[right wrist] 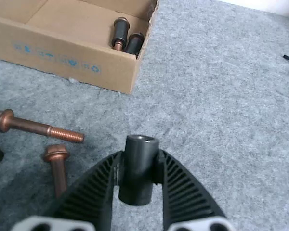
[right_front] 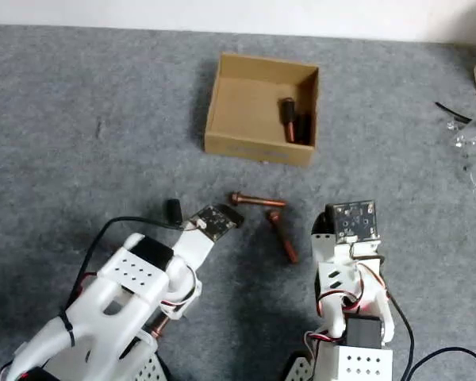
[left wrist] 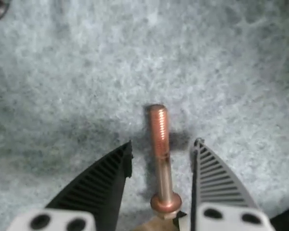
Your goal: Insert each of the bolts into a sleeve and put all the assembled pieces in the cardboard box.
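Two sleeved pieces point(right_front: 293, 121) lie in the box point(right_front: 254, 149), so the task looks partway done. Two bolts point(right_front: 258, 200) lie loose on the worktop point(right_front: 79, 119), with a spare sleeve point(right_front: 174, 210) near them. The right gripper point(right wrist: 138, 155) has its fingers clamped on a sleeve point(right wrist: 137, 178). The left gripper point(left wrist: 162, 143) is down at the worktop with fingers apart over a bolt point(left wrist: 160, 130), which is not yet picked up

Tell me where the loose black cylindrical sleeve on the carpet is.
High view: the black cylindrical sleeve sits left of the two copper bolts, between the cardboard box and the left arm.
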